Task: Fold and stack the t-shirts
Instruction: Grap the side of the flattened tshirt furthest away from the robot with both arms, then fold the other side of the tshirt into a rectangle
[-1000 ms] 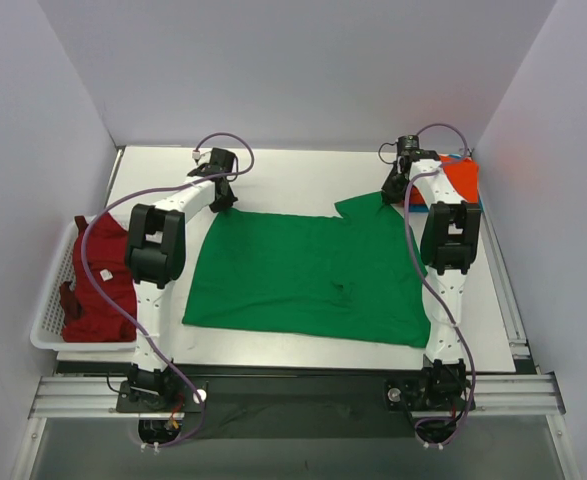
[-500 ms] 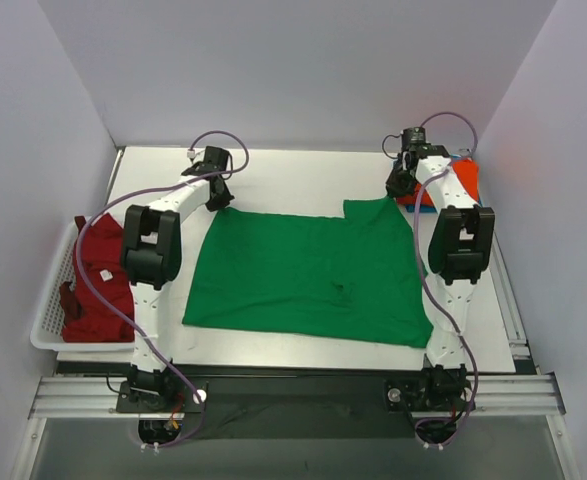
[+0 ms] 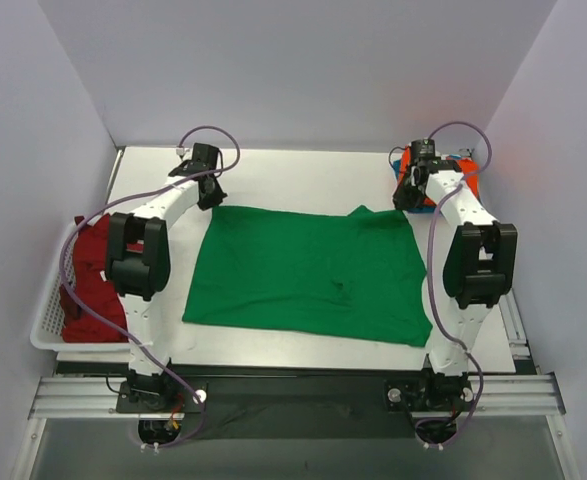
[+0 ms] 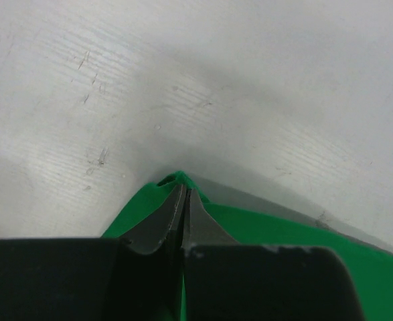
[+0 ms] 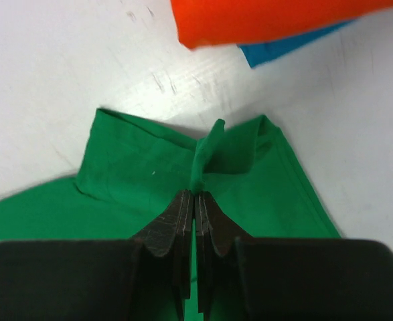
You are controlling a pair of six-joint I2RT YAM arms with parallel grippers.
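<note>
A bright green t-shirt (image 3: 308, 275) lies spread flat across the middle of the table. My left gripper (image 3: 211, 198) is shut on its far left corner, where green cloth (image 4: 139, 210) wraps round the jaws. My right gripper (image 3: 403, 203) is shut on a pinched ridge of the green t-shirt (image 5: 203, 157) at its far right corner. An orange-red t-shirt (image 3: 460, 180) lies folded on a blue t-shirt (image 5: 286, 47) at the far right. A dark red t-shirt (image 3: 95, 280) sits in the basket on the left.
The white slatted basket (image 3: 45, 320) stands at the table's left edge. White walls close the table in on the left, back and right. Bare table top (image 3: 303, 180) shows beyond the green shirt.
Both grippers have risen, lifting the green shirt's far corners. The bunched cloth at its far right corner has flattened.
</note>
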